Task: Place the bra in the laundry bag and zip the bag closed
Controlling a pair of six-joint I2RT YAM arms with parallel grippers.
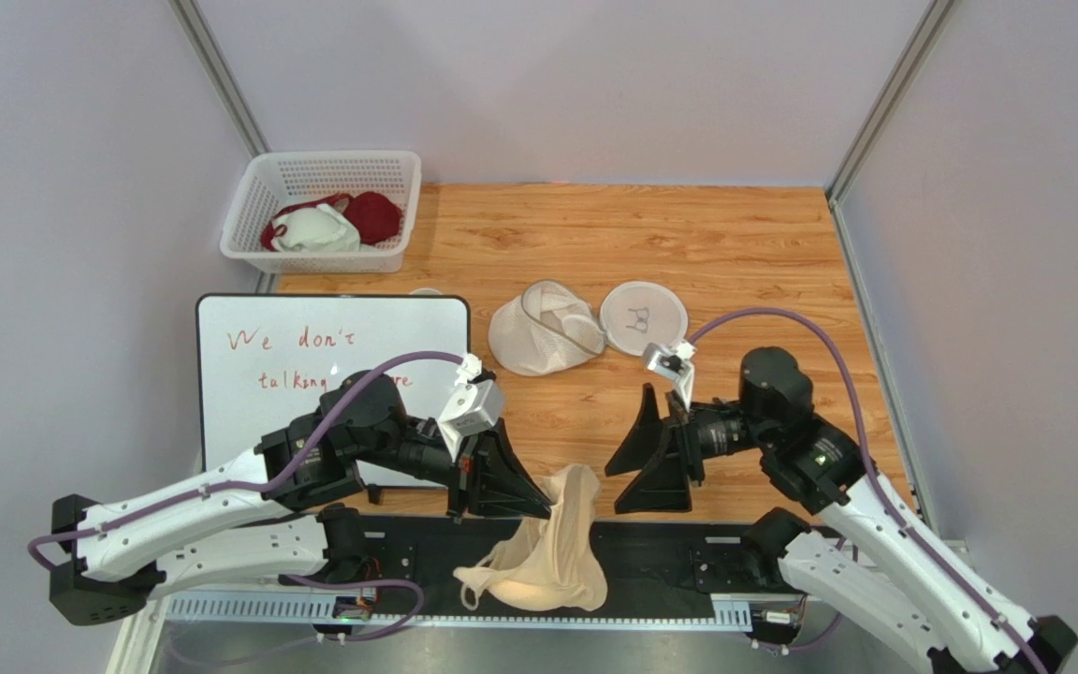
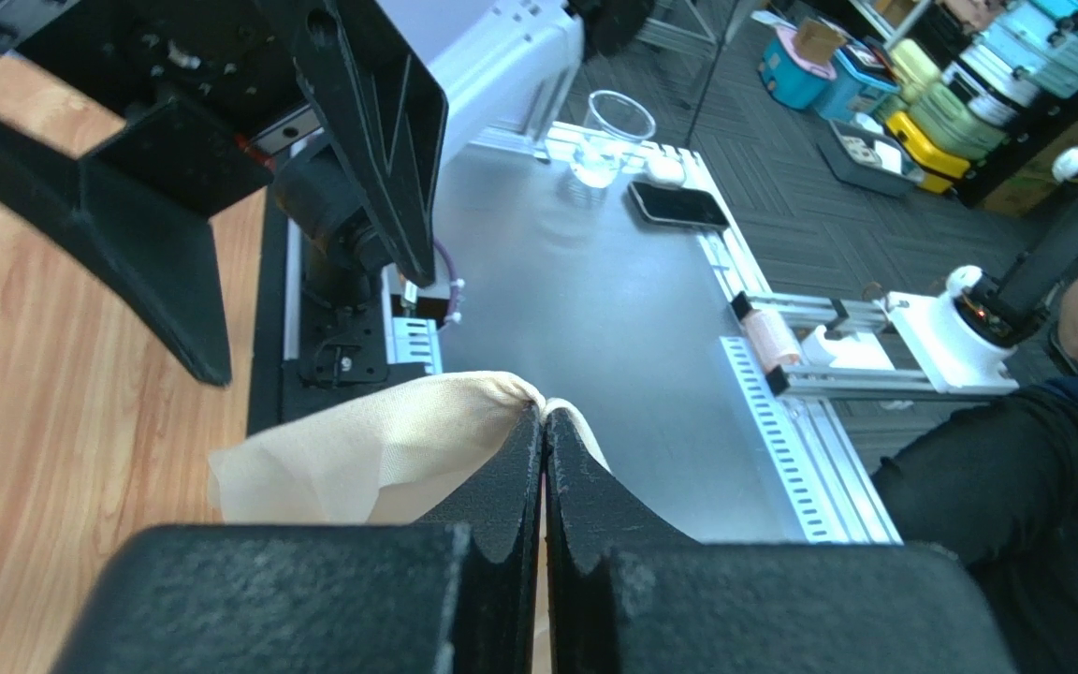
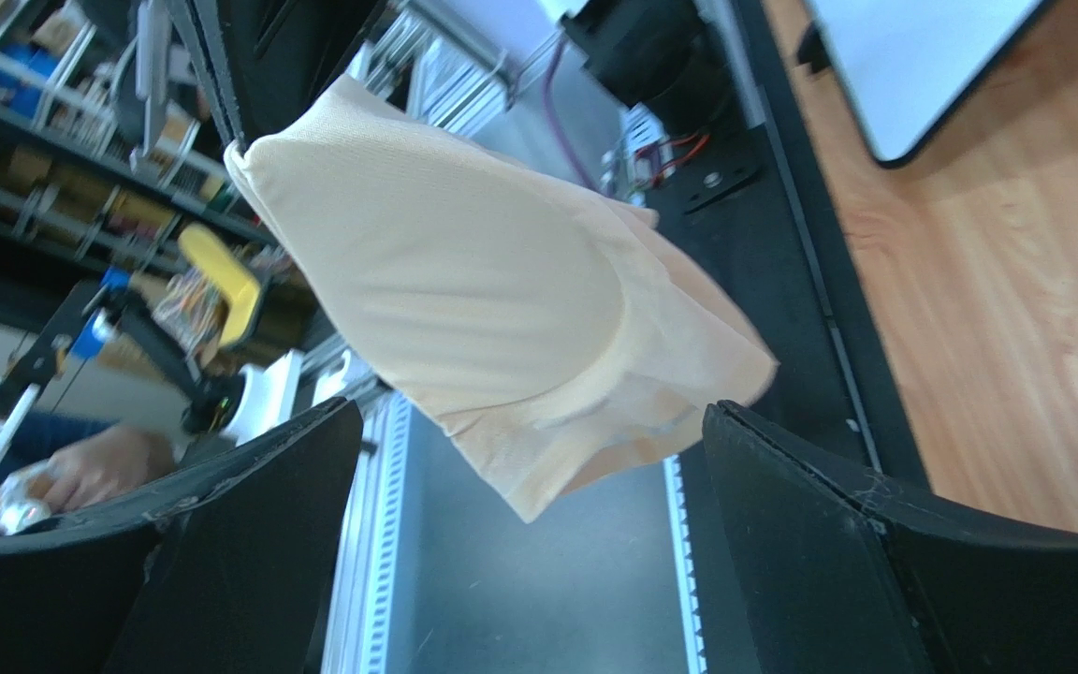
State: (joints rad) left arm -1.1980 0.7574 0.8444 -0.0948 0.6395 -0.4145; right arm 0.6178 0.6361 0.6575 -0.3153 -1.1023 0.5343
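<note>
Beyond held bra (image 1: 545, 555), laundry bag (image 1: 545, 330), whiteboard (image 1: 320, 365)

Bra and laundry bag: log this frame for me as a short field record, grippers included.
bra: hangs from the left gripper, lower part hanging free between the arm bases
left gripper: shut on the bra's upper edge
right gripper: open, facing the bra, not gripping it
laundry bag: lying open on the wooden table beyond the arms, bra not in it
task state: bra not yet in the bag, bag unzipped
</note>
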